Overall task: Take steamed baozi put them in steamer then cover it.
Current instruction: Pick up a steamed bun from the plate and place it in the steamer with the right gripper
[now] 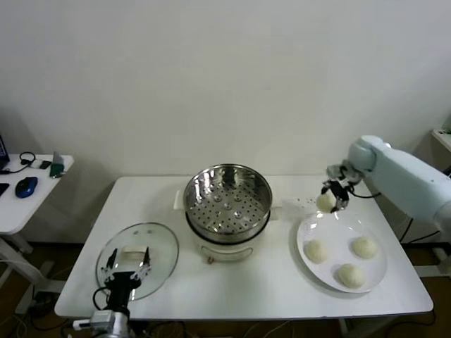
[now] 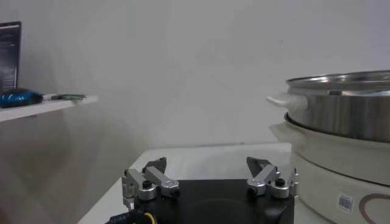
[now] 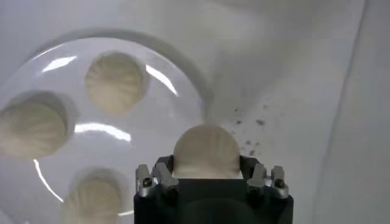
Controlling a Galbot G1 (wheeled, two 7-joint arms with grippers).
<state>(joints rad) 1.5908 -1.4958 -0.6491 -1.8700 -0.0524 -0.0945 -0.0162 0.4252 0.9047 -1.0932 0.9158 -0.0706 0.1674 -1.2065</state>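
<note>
Right gripper holds a baozi; steamer's label unreadable.

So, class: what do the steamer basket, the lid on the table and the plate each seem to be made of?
Steamer basket: polished metal, probably stainless steel; it gleams, and its floor is perforated.
Lid: clear glass, as the table shows through, with a metal-looking rim.
Plate: glossy white, perhaps ceramic or plastic; the right wrist view shows bright highlights on it.
</note>
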